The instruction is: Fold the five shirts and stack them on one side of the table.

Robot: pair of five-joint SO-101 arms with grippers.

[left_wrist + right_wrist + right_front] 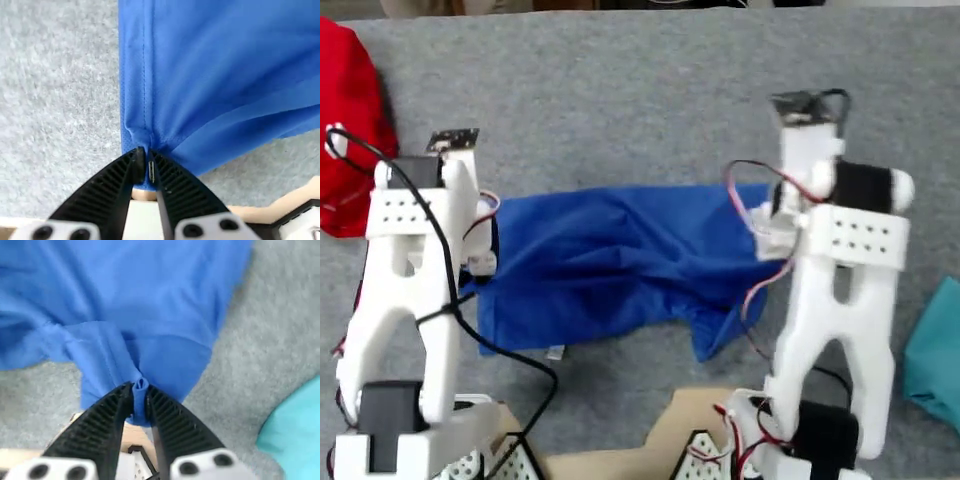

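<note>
Blue shirt [610,255] stretches between left tool [145,162] and right tool [140,396], each pinching it.

Red shirt [348,120], teal shirt [935,355] — edge-cropped, blue shirt [610,265] ends partly hidden

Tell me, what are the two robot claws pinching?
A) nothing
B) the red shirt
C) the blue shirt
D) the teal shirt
C: the left gripper and the right gripper are each shut on a fold of the blue shirt, one at each end.
</note>
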